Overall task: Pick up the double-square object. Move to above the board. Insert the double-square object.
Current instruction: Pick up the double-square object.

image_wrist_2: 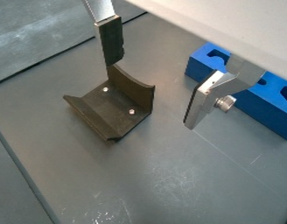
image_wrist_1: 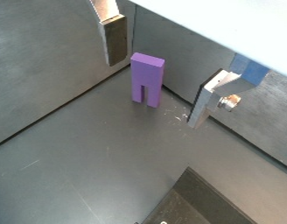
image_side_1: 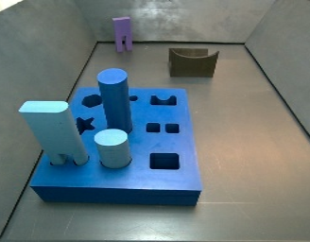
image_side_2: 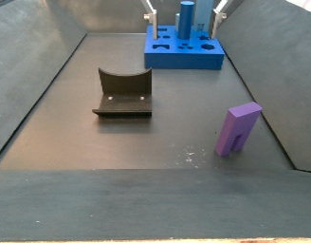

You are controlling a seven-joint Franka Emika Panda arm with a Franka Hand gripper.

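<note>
The double-square object point(image_wrist_1: 147, 77) is a purple block with a slot in its lower half. It stands upright on the grey floor near a wall, and shows in both side views point(image_side_1: 122, 30) point(image_side_2: 237, 128). The blue board point(image_side_1: 126, 175) with cut-out holes lies on the floor, also seen in a side view point(image_side_2: 184, 59) and a wrist view point(image_wrist_2: 257, 92). My gripper point(image_wrist_1: 156, 91) is open and empty, high above the floor. In a wrist view the purple block appears between the fingers point(image_wrist_1: 115, 39), well below them. The gripper point(image_wrist_2: 153, 92) touches nothing.
The dark fixture point(image_wrist_2: 111, 109) stands on the floor to one side of board and block point(image_side_2: 122, 95). On the board stand a tall blue cylinder point(image_side_1: 111, 95), a light blue block point(image_side_1: 50, 132) and a short pale cylinder point(image_side_1: 111, 148). Grey walls enclose the floor.
</note>
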